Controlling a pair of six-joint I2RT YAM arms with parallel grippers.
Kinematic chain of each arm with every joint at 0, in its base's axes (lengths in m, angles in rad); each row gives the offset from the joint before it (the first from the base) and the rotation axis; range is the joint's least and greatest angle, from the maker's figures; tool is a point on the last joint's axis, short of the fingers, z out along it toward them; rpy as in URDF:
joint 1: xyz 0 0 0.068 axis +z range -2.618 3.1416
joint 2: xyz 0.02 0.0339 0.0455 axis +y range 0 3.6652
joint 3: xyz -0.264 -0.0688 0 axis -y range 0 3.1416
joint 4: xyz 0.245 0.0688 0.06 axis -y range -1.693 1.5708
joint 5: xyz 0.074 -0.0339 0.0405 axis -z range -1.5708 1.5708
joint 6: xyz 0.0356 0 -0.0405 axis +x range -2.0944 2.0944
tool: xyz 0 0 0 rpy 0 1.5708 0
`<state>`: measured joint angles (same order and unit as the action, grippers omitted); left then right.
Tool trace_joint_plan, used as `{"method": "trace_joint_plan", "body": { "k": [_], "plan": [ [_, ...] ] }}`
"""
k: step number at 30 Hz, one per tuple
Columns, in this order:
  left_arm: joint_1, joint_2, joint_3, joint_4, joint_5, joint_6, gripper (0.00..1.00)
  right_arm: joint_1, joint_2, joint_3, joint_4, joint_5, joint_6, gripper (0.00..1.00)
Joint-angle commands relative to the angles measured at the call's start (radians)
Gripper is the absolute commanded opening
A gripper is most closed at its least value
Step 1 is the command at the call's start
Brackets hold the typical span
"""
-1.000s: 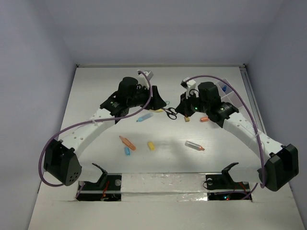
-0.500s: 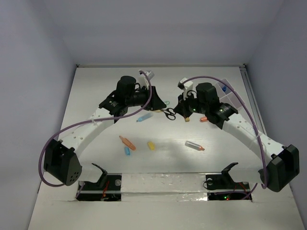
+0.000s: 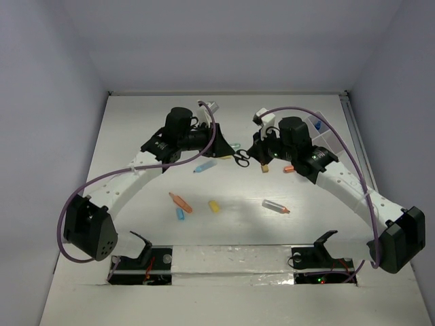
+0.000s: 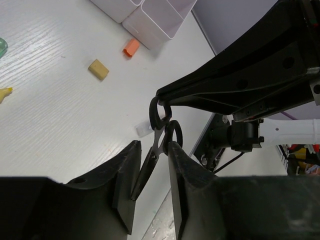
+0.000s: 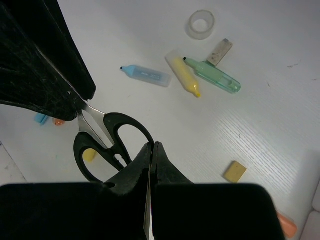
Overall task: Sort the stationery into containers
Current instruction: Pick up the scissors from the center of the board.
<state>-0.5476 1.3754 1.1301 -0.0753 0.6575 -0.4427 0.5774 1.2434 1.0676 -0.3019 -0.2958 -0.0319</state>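
The white wood-grain counter (image 3: 122, 129) carries a clear-white divided tray (image 4: 155, 20) at its far right. Near the middle lie a tape ring (image 5: 201, 24), a blue highlighter (image 5: 146, 74), a yellow highlighter (image 5: 183, 75), a green highlighter (image 5: 215, 77) and a tan eraser (image 5: 234, 171). Nearer the front lie an orange pen (image 3: 180, 202), a blue cap (image 3: 180, 214), a yellow piece (image 3: 214, 206) and a grey pen (image 3: 275, 206).

Matt white wood-grain table (image 4: 60, 115), scissors (image 5: 92, 120) steel-bladed (glossy black plastic handles)
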Motion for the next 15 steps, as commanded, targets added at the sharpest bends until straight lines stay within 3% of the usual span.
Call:
{"method": "trace_joint_plan", "body": {
  "k": [1,5,12,15],
  "plan": [
    [0.006,-0.003,0.008,0.026,0.048,0.016,0.24,0.018,-0.024,0.040,0.064,0.017,-0.017,0.00],
    [0.006,-0.001,0.007,0.037,0.051,0.004,0.00,0.018,-0.019,0.040,0.063,0.026,-0.022,0.00],
    [0.006,-0.009,-0.018,0.084,0.045,-0.016,0.00,0.018,-0.019,0.029,0.073,0.049,-0.011,0.00],
    [0.006,-0.057,-0.090,0.198,0.034,-0.069,0.00,0.018,-0.032,0.017,0.087,0.066,0.027,0.13]
  ]
}}
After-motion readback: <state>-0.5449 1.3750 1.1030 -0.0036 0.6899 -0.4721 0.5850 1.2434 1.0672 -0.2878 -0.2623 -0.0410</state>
